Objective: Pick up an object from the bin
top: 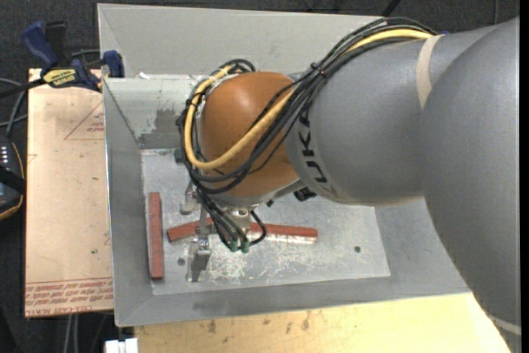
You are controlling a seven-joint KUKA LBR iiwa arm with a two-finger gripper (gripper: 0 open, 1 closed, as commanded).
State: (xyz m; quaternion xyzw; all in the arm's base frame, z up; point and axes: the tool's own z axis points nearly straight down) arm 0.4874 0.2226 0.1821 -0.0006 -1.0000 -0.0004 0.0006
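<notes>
My gripper (198, 259) reaches down to the bin floor near the front left, below the orange cover. A long red-brown flat stick (285, 233) lies across the floor, running from left of the gripper to the right, and passes under the gripper. A second red-brown stick (154, 236) lies along the left wall, a little to the left of the gripper. The fingertips sit just in front of the crosswise stick; whether anything is between them is hidden.
The arm and its orange cover with cables hang over the middle and right of the bin. The bin floor at the front right is bare metal.
</notes>
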